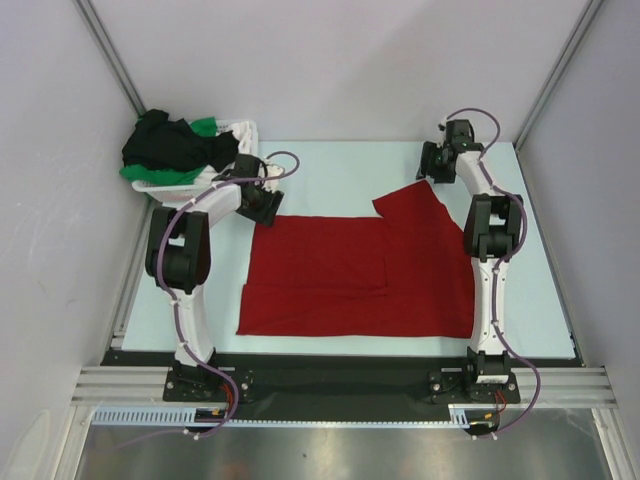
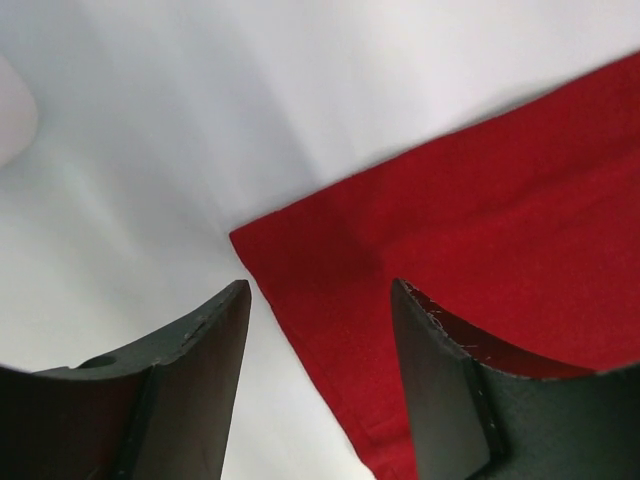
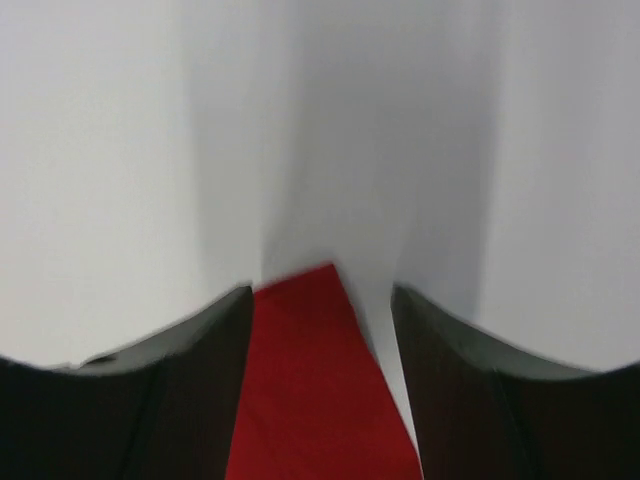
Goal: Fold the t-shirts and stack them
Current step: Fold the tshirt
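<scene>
**Red t-shirt flat on surface, both jaws released at its far edge**

Item: red t-shirt [image 1: 360, 275], spread flat mid-surface between the two arms, one sleeve pointing to the far right.
Left jaws: parted, grasping nothing, low over the shirt's far-left corner. The corner lies in the gap, cloth running under the right-hand finger.
Right jaws: parted, grasping nothing, just over the sleeve's tip, which lies between the fingers.
Surface [image 1: 340, 170]: pale, bare around the shirt.
Far-left corner: white basket [image 1: 245, 130] heaped with a black t-shirt [image 1: 165, 145] and a green t-shirt [image 1: 205, 127].
</scene>
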`<state>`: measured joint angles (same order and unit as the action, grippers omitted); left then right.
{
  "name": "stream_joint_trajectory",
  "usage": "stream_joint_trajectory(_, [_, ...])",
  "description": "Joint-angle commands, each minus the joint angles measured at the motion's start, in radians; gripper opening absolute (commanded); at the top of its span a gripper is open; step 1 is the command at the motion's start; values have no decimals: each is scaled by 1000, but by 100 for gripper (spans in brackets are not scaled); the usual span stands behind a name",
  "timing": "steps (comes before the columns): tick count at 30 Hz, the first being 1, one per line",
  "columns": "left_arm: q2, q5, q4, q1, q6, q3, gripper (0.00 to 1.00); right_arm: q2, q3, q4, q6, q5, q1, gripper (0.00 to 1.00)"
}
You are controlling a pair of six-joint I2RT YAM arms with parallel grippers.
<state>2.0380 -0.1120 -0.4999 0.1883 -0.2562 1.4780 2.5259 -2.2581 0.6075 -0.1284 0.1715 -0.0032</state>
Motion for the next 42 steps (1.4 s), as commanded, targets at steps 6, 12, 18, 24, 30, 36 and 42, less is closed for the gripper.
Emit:
stream_joint_trajectory(6, [48,-89,21,-32,34,79,64,24,-9,63,61,-29,28,51])
stream_joint_trajectory(12, [96,-83,26,-33,34,93,59,-21,31,41,56,17,32,15])
stream_joint_trajectory(18, [74,-112,23,-50,3,64,13,-117,57,28,65,46,32,0])
stream_joint_trajectory(24, [-21,-175,83,-59,-31,-19,0,-288,234,-15,61,80,43,0])
stream_joint_trajectory(30, [-176,-172,129,-59,-130,-123,0,-631,575,-81,38,77,45,0])
stream_joint_trajectory(36, [-341,-205,133,-59,-234,-275,0,-1028,1018,-46,-63,13,45,0])
stream_joint_trajectory(42, [-432,-241,109,-58,-340,-407,0,-1341,1279,46,-143,-72,45,0])
